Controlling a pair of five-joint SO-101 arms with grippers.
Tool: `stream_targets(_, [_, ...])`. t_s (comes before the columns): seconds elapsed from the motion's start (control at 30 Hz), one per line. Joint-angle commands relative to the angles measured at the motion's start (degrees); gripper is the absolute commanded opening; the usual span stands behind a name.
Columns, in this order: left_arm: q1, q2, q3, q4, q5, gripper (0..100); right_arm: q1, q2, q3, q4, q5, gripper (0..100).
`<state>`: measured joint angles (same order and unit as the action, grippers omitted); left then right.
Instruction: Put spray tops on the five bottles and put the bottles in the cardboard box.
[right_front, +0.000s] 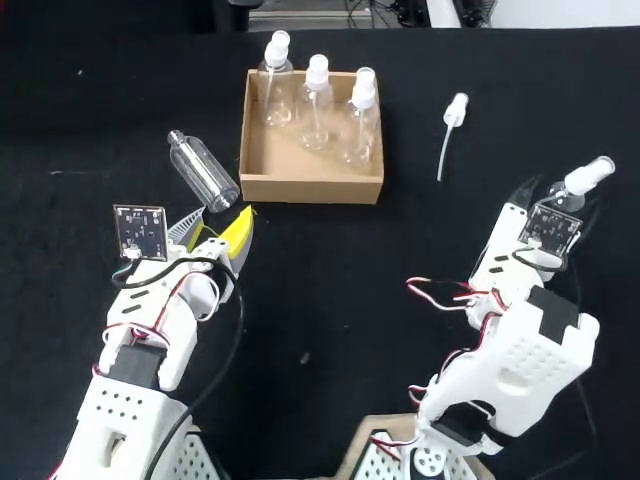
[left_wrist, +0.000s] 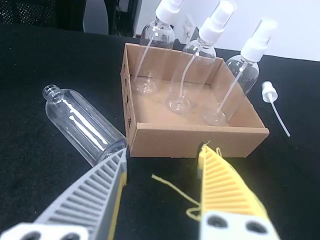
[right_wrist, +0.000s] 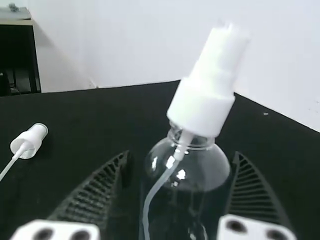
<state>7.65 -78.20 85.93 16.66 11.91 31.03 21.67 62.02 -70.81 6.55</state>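
Clear plastic bottles, five by count. Three boxed bottles (right_front: 316, 100) upright in a row along the far wall of the cardboard box (right_front: 310, 188), each already fitted with a white spray top. One open bottle (right_front: 203, 170), neck bare, flat on the black table (right_front: 330, 300) just beside the box's left wall, neck pointing away from the arms. One bottle (right_wrist: 186, 195) between the black fingers (right_wrist: 100, 190) of the right gripper (right_wrist: 181, 156), not yet clamped, with a fitted top (right_wrist: 207, 95) sitting at a slant on its neck and the dip tube curving down inside. Spray tops likewise five: four on bottles, plus one loose spray top (right_front: 452, 122) lying with its tube on the table, right of the box, between box and right gripper, touching neither.

Left arm (right_front: 160, 320) stretched low and forward toward the box's near left corner. Left gripper (left_wrist: 164, 152) partly open: grey fingertip (left_wrist: 117, 165) right at the base of the open bottle — contact impossible to judge — yellow fingertip (left_wrist: 210, 160) close before the box's front wall. Right arm (right_front: 520, 350) extended at the table's right side, well apart from the box, gripper aimed toward the far right edge.

Short yellow thread (left_wrist: 172, 189) on the table between the left fingers. In the high view, body of the bottle between the right fingers hidden under the right wrist's camera board (right_front: 553, 228), top poking out beyond it.
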Motion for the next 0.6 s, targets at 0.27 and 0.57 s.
stream_targets(0.27, [0.04,-1.14,-0.75,-1.14,0.70,21,4.22,-4.18,-1.27,-0.53,-0.44,1.4])
stream_targets(0.57, [-0.04,-1.14,-0.75,-1.23,0.70,21,-4.48,-24.13,11.12,-2.02,-0.70,1.1])
